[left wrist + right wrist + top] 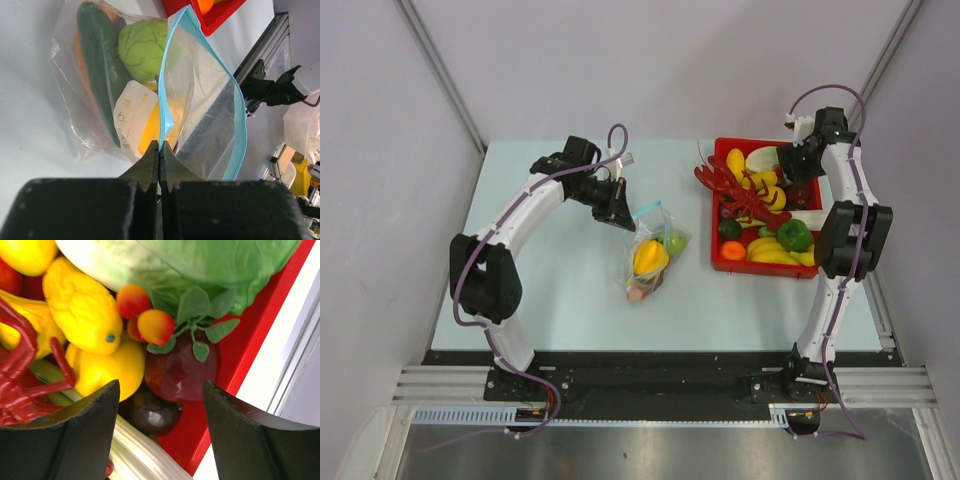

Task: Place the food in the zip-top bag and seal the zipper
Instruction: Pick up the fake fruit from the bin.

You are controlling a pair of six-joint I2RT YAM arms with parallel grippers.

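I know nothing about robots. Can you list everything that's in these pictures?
Clear floppy plastic zip-top bag: one, see-through, mid-table, mouth open.
Light blue zipper strip: one, along the bag's mouth.
Glossy yellow toy pepper: one, inside bag.
Light green round toy cabbage: one, inside bag.
Dark green toy cucumber: one, inside bag.
Red rectangular plastic tray: one, table's right side, heaped with toy food.
Red plastic lobster: one, atop tray's heap.
Pale blue table: one, underneath.
Left claw: one, black, shut on the zipper strip.
Right claw: one, black, open above the tray.
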